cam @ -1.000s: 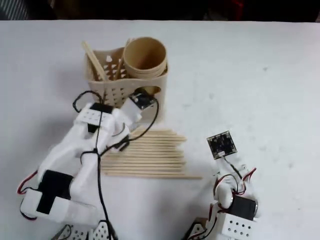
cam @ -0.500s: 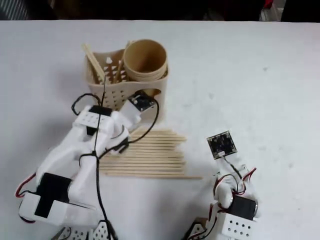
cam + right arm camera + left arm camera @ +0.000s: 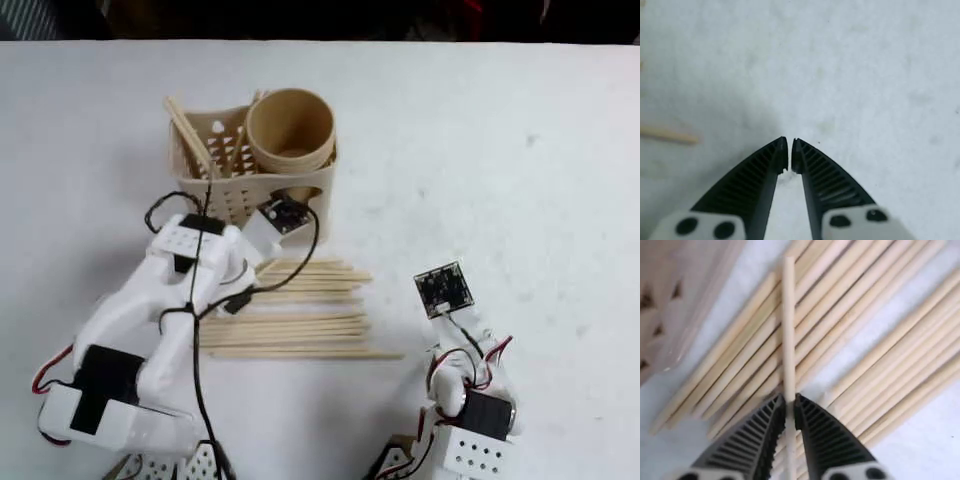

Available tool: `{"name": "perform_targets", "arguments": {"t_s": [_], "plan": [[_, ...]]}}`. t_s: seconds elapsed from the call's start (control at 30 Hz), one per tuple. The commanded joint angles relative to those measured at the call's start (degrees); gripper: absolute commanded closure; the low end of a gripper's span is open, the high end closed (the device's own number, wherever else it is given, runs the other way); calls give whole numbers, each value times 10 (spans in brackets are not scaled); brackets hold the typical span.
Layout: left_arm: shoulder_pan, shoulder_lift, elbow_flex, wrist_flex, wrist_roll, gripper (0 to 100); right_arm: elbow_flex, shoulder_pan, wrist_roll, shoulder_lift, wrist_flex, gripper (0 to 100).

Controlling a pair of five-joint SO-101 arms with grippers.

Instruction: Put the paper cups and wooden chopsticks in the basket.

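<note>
A beige perforated basket (image 3: 225, 195) stands at the back left, holding a stack of paper cups (image 3: 290, 125) and a few chopsticks (image 3: 190, 130). In front of it lies a pile of wooden chopsticks (image 3: 310, 325) on the white table. The left arm (image 3: 185, 260) leans over the pile's left end. In its wrist view my left gripper (image 3: 789, 402) is shut on a single chopstick (image 3: 788, 325) that crosses over the pile (image 3: 875, 335), with the basket wall (image 3: 670, 300) close beside it. My right gripper (image 3: 789, 142) is shut with nothing in it, above bare table.
The right arm (image 3: 465, 400) sits folded at the front right, clear of the pile. One chopstick end (image 3: 667, 134) shows near it. Bare table stretches to the right of the basket and pile.
The left arm's wrist has drawn back a little from the basket toward the pile, and the basket has shifted slightly. The right arm has not moved.
</note>
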Motion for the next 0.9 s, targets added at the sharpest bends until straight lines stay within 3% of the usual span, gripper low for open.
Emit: {"name": "perform_targets", "arguments": {"t_s": [0.0, 0.27, 0.87], "plan": [[-2, 5, 1, -14, -5, 980, 5, 2, 4, -6, 3, 966], [-2, -54, 4, -4, -5, 980, 5, 2, 4, -6, 3, 966], [-3, -417, -26, 198, -3, 980, 5, 2, 4, -6, 3, 966]]}}
